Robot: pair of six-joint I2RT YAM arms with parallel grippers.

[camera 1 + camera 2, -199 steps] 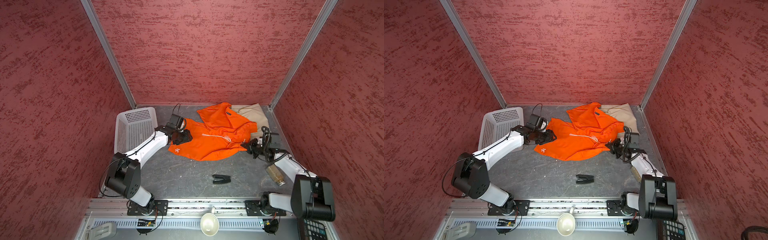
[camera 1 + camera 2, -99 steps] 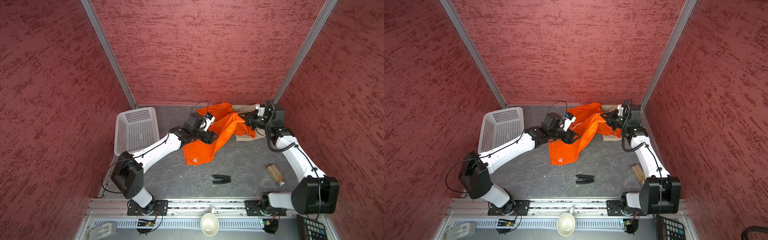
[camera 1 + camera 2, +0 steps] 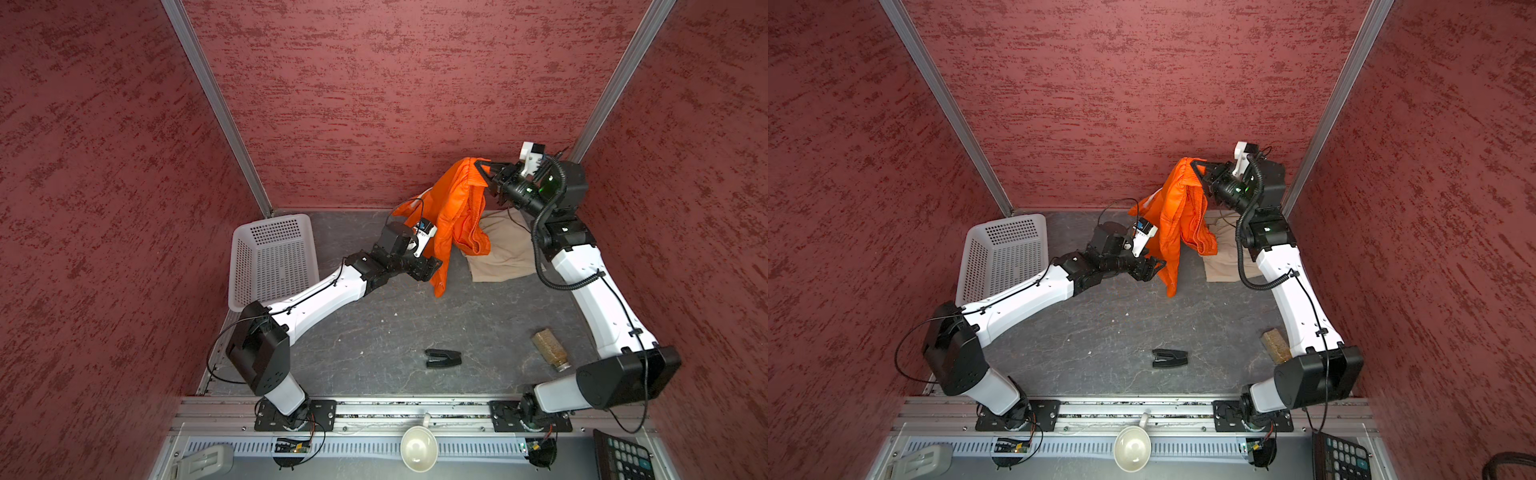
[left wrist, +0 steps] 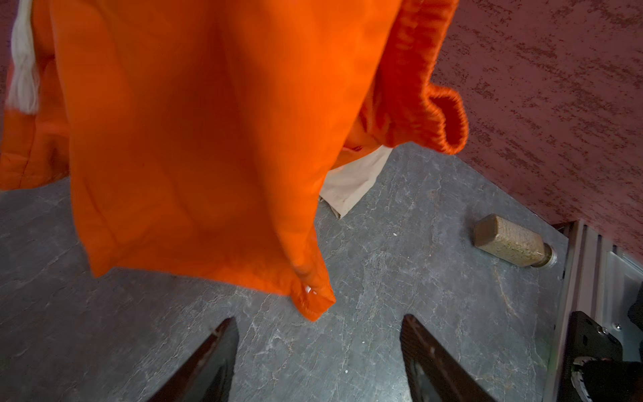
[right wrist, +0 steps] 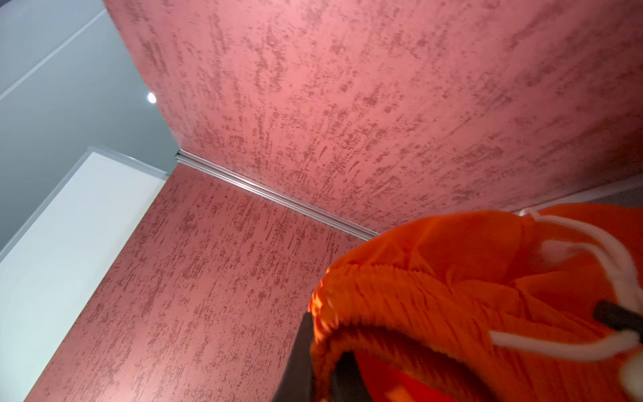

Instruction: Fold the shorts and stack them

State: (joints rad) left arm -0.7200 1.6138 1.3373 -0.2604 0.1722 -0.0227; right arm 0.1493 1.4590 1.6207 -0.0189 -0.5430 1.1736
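Hanging from the right gripper, orange shorts dangle; left gripper spread wide.

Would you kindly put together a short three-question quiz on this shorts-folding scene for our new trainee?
1. True or false: the right gripper is shut on the waistband of the orange shorts, holding them up so they hang.
2. Choose one: the left gripper is A) shut on the orange hem, B) open and empty, C) shut on the drawstring.
3. Fill in: the other shorts lie on the table, and their colour is ____.

Key: 1 true; 2 B; 3 beige.
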